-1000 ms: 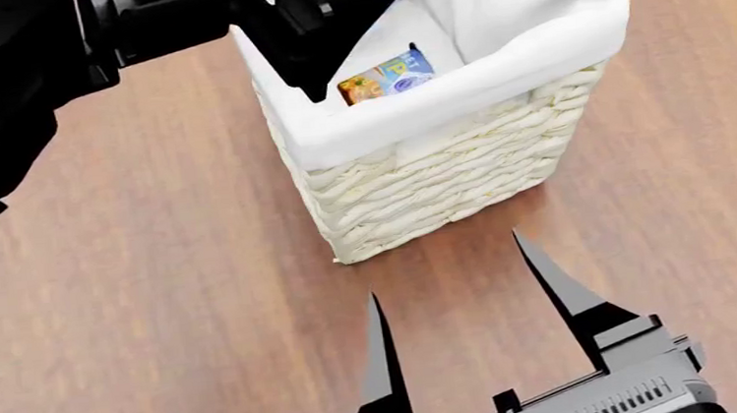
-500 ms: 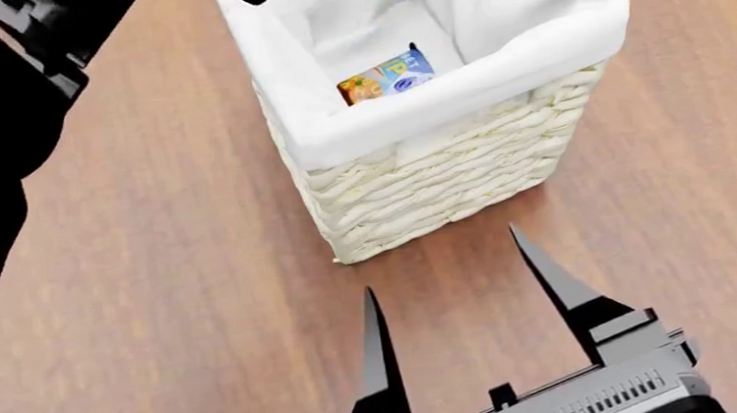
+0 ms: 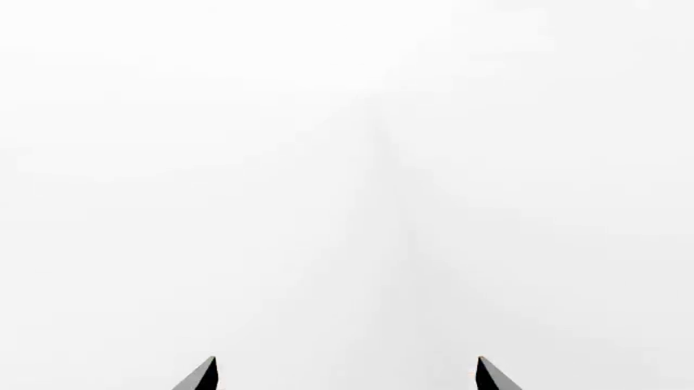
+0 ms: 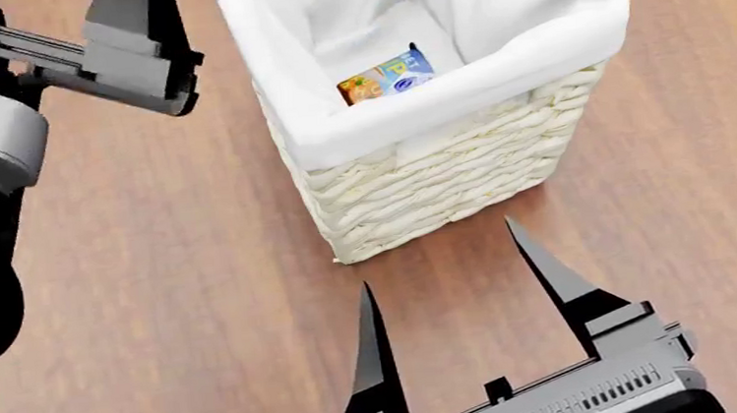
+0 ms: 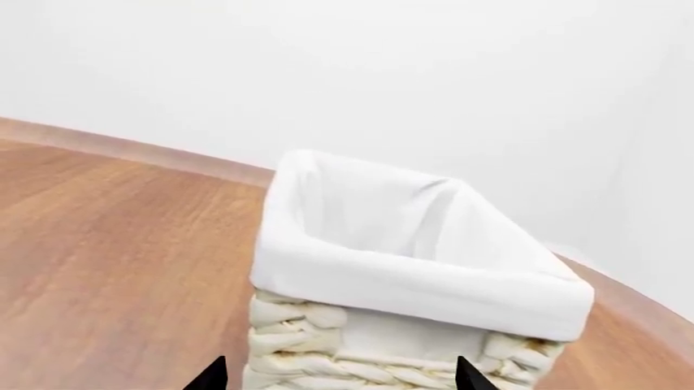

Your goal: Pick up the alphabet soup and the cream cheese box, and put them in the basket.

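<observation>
The cream wicker basket [image 4: 472, 174] with its white liner folded over the rim stands on the wood floor, and the right wrist view shows it close up [image 5: 412, 284]. Inside it lies the alphabet soup [image 4: 388, 76], with its blue and orange label showing. I cannot make out the cream cheese box. My right gripper [image 4: 438, 253] is open and empty, its tips low in front of the basket's near wall, apart from it [image 5: 341, 374]. My left gripper [image 3: 347, 375] is open and empty and faces only white. Its body is left of the basket, and its fingertips run off the top of the head view.
Brown wooden floor [image 4: 150, 283] surrounds the basket. A white wall [image 5: 434, 73] with a baseboard [image 5: 141, 150] stands behind the basket.
My left arm has pulled back from over the basket's left rim, out to the left and upward. The right gripper has shifted only slightly. The can has not moved.
</observation>
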Controlling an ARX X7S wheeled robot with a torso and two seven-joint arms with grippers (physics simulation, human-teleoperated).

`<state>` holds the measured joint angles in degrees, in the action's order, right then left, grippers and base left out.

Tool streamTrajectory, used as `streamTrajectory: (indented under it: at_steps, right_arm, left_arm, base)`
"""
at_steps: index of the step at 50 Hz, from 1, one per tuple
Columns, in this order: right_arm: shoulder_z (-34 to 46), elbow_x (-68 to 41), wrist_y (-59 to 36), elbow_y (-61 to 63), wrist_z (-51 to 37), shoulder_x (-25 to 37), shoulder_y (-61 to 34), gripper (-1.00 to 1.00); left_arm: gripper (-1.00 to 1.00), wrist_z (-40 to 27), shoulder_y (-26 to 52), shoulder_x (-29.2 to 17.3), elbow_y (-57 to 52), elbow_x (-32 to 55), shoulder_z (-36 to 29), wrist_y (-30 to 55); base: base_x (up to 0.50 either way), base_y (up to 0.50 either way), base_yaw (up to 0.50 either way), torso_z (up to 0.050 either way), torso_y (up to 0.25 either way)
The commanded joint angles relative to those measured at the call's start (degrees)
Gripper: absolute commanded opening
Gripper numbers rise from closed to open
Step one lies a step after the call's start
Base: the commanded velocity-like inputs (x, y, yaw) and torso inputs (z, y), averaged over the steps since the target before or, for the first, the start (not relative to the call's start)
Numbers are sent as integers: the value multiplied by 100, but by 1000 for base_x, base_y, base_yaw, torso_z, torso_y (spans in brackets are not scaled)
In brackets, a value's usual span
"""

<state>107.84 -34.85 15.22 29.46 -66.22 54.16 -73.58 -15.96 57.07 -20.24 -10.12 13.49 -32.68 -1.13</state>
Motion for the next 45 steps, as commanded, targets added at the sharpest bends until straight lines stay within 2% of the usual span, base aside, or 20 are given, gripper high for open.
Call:
streamTrajectory:
  at_steps: [1, 12, 45]
  right_arm:
    - [-38, -7, -6, 18, 16, -7, 12, 100]
    - [-120, 36, 28, 132, -31, 49, -11, 100]
    - [-288, 343, -277, 897, -265, 323, -223, 100]
  left_arm:
    - [100, -598, -754, -243, -830, -768, -186, -379]
    - [100, -693, -1139, -365, -1296, -850, -300, -374]
    - [100, -785, -1503, -675, -2260, -804, -305, -101]
  base:
    - [0, 0, 0, 0, 0]
    - [0, 0, 0, 0, 0]
    - [0, 0, 0, 0, 0]
